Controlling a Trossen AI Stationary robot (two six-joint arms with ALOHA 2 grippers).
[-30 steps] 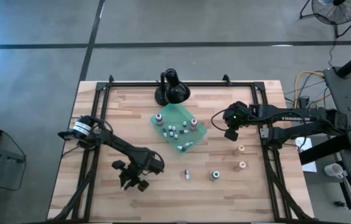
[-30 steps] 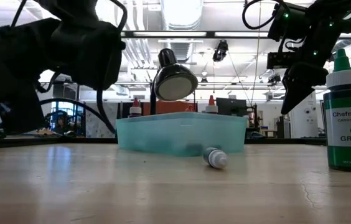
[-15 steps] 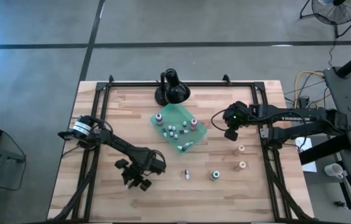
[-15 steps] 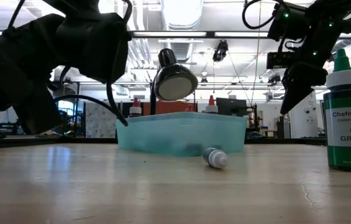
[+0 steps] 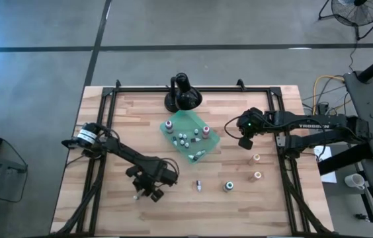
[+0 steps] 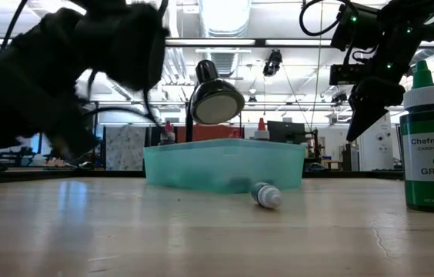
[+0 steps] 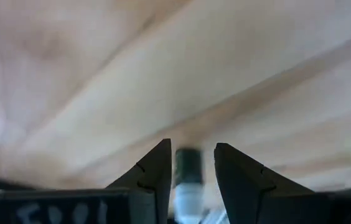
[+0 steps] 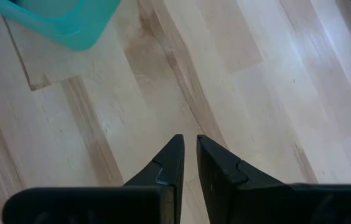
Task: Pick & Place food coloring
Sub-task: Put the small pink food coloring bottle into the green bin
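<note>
My left gripper (image 5: 145, 193) is over the near-left part of the table. In its wrist view a tiny dropper bottle (image 7: 188, 177), dark at one end and white at the other, sits between its fingers. My right gripper (image 5: 245, 141) hangs shut and empty right of the teal tray (image 5: 207, 147); it also shows in the low view (image 6: 359, 115). The tray holds several small bottles (image 5: 185, 139). On the table, one bottle lies on its side (image 5: 199, 186), a green one (image 5: 228, 187) stands upright, and two pale-capped ones (image 5: 256, 158) stand at the right. My left gripper has the small bottle between its two fingers (image 7: 157, 171), lying along them. Its dark end (image 7: 188, 163) points toward the fingertips and its white end (image 7: 187, 200) lies farther back. Whether the bottle is lifted clear of the table I cannot tell.
A black round-based stand (image 5: 182, 96) is at the far edge behind the tray. A black frame runs around the table (image 5: 100, 165). The green bottle stands close to the low camera (image 6: 431, 146), the lying bottle (image 6: 265, 195) in front of the tray (image 6: 225, 163).
My left gripper has moved a little toward the table's right edge, and is blurred in the low view. My right gripper has kept still.
</note>
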